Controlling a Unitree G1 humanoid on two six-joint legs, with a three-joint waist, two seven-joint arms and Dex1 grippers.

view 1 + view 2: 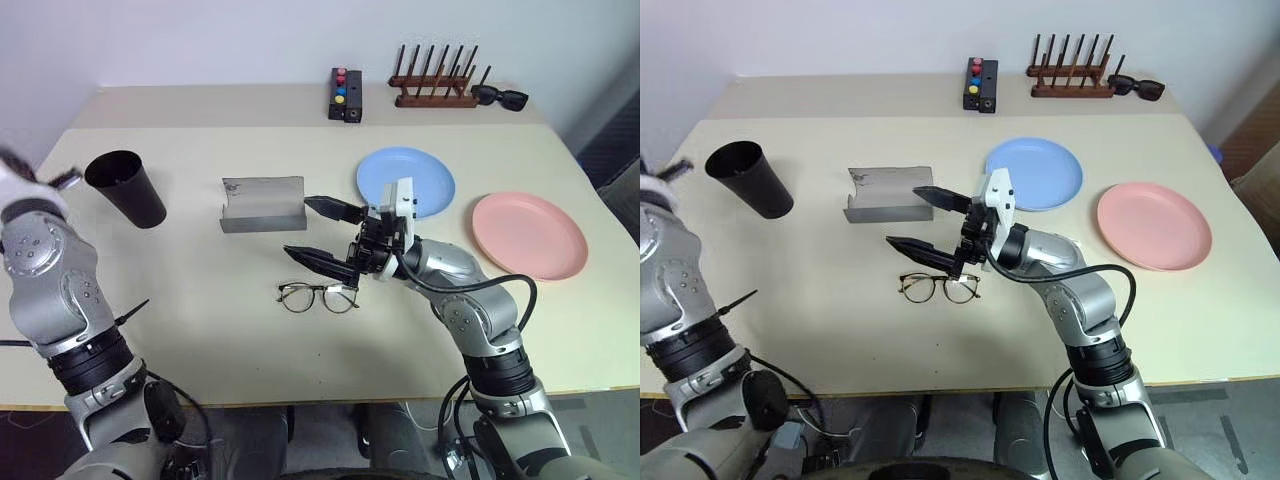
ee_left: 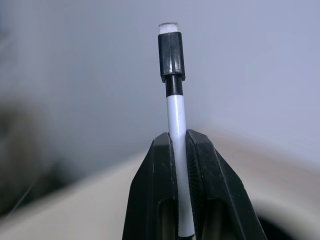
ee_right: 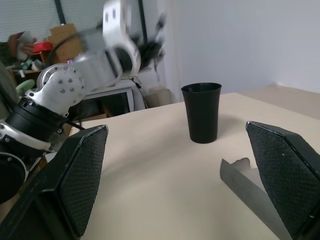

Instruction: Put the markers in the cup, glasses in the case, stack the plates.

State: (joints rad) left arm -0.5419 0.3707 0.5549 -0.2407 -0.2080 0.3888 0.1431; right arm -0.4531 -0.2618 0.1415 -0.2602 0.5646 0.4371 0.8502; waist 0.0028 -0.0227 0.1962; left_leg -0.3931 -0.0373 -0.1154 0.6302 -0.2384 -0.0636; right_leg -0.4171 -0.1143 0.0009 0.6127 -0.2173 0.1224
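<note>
The left hand (image 2: 180,150) is clamped on the marker (image 2: 175,117), whose white barrel stands up between the two black fingers with its black cap on top; that grip reads clearly from the left wrist. From the head, this hand is a blur just left of the cup (image 1: 127,187). The right hand (image 1: 322,232) hovers above the surface (image 1: 200,330) with its fingers spread wide apart, holding nothing. The glasses (image 1: 318,296) lie just below it, nearer the robot than the case (image 1: 263,203). The case stands open and looks empty, right of the cup. The right wrist shows the cup upright; its inside cannot be seen. Right of the case lie the blue plate (image 1: 405,180) and the pink plate (image 1: 528,234), side by side, unstacked and bare.
</note>
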